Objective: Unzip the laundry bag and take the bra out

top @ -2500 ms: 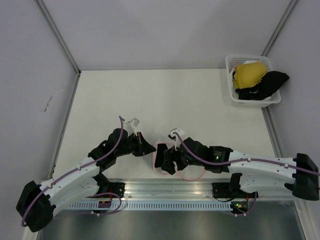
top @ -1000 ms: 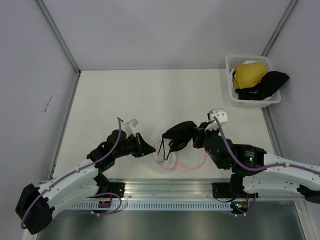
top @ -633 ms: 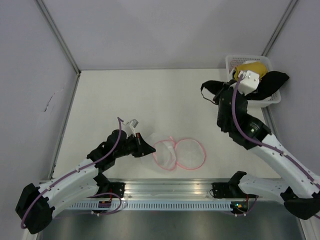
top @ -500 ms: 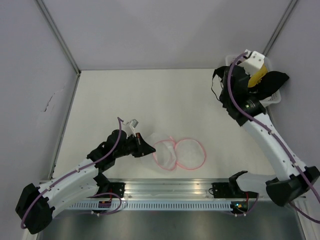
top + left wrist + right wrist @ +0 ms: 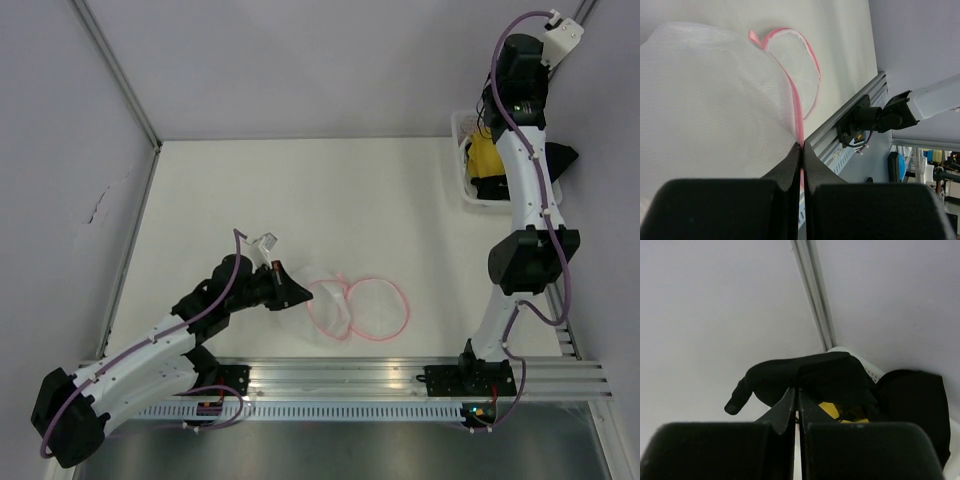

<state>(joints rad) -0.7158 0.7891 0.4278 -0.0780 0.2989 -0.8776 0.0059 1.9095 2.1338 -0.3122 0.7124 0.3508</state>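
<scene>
The laundry bag, white mesh with pink trim, lies open and partly lifted near the table's front. My left gripper is shut on its pink rim, at the bag's left side. My right gripper is raised high at the back right and is shut on a black garment, which hangs over the white basket. The yellow bra lies in that basket, and in the right wrist view the yellow bra shows just below the hanging black fabric.
A second black garment drapes over the basket's right side. The basket stands in the back right corner against the wall. A metal rail runs along the table's near edge. Grey walls enclose the table.
The right arm pulled the black garment out of the bag, then swung it up and back right over the basket. The left gripper kept its hold on the bag's rim.
</scene>
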